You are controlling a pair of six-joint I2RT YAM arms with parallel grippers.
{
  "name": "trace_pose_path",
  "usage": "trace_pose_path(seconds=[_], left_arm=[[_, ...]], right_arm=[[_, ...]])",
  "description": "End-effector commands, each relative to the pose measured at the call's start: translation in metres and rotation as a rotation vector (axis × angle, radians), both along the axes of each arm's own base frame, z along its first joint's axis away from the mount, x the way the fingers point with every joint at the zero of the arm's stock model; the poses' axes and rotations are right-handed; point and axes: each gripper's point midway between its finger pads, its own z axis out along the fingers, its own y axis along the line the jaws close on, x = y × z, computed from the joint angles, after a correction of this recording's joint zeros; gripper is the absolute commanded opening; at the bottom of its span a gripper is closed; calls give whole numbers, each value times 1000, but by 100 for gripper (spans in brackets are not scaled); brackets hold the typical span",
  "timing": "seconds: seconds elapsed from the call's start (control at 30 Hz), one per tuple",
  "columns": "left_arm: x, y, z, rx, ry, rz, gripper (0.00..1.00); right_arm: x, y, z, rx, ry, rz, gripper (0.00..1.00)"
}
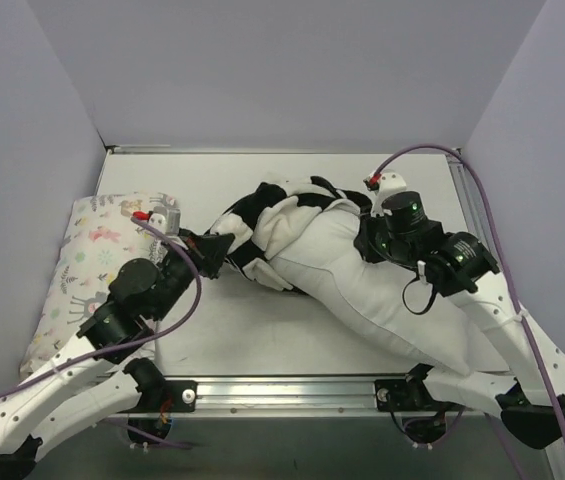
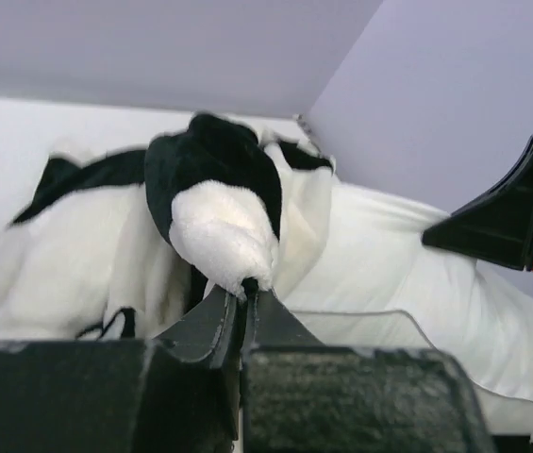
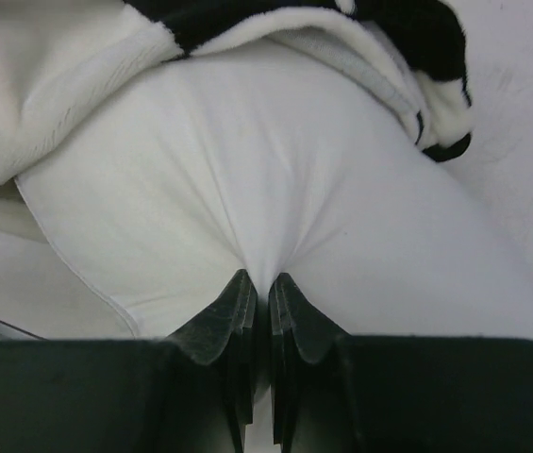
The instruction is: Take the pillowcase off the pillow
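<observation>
From above, the pillow [image 1: 382, 290] lies slantwise on the counter [image 1: 212, 340], running from the middle toward 4 o'clock. The pillowcase [image 1: 262, 225] is bunched over its 10 o'clock end only, so most of the pillow is already bare. The left gripper [image 1: 217, 255] sits at the bunch's 8 o'clock edge. The right gripper [image 1: 367, 240] presses onto the pillow just at 3 o'clock of the bunch. I judge this to be the late stripping step. A floral pillow [image 1: 82, 260] lies at 9 o'clock against the wall, right behind the left arm. It narrows the room for a pull that way, and the purple cables [image 1: 187, 290] loop close by.

In the left wrist view, the left gripper [image 2: 244, 288] is closed down to a sliver on a fleecy fold of the pillowcase [image 2: 209, 189]. The pillow [image 2: 389, 255] shows at 3 o'clock, beyond it.

In the right wrist view, the right gripper [image 3: 258, 283] is nearly closed and pinches a ridge of the pillow's [image 3: 247, 170] white cloth, with creases fanning from the tips. The pillowcase [image 3: 408, 28] crowds the 12 o'clock edge.

The next move probably calls for the left arm to draw the cover toward 9 or 10 o'clock while the right anchors the pillow. The thin pinch could slip, or the fleece could snag on the last corner.
</observation>
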Motion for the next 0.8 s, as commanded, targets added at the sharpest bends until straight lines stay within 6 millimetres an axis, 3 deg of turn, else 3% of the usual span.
trace_pose_path(seconds=[0.0, 0.07, 0.17, 0.33, 0.37, 0.4, 0.43, 0.47, 0.5, 0.53, 0.57, 0.63, 0.67, 0.73, 0.77], left_arm=[[-8, 18, 36, 78, -59, 100, 0], [-4, 7, 40, 125, -60, 94, 0], [18, -11, 31, 226, 8, 129, 0], [47, -45, 37, 298, 35, 134, 0], [60, -54, 25, 342, 65, 150, 0], [68, -59, 41, 326, 57, 150, 0], [80, -57, 36, 345, 91, 160, 0], [93, -71, 18, 386, 134, 141, 0], [100, -77, 29, 376, 127, 138, 0], [106, -80, 20, 406, 149, 135, 0], [115, -87, 2, 445, 187, 133, 0], [122, -90, -2, 463, 224, 129, 0], [134, -89, -18, 485, 266, 142, 0], [141, -85, -29, 493, 344, 145, 0], [150, -87, -48, 519, 391, 147, 0]], right_arm=[[0, 5, 87, 160, -218, 17, 0], [9, 2, 87, 149, -215, -13, 0], [37, 2, 65, 174, -120, -51, 0], [94, 10, -16, 166, 98, -115, 0], [101, 11, -27, 168, 131, -126, 0], [109, 17, -50, 152, 190, -128, 0], [116, 22, -56, 159, 196, -124, 0], [119, 27, -63, 163, 215, -122, 0], [125, 31, -80, 152, 254, -124, 0], [127, 34, -85, 149, 267, -123, 2], [129, 37, -85, 142, 264, -122, 14], [129, 35, -81, 121, 237, -128, 39], [129, 31, -76, 97, 206, -145, 61], [128, 31, -55, 99, 150, -138, 72], [127, 29, -47, 99, 128, -142, 77]])
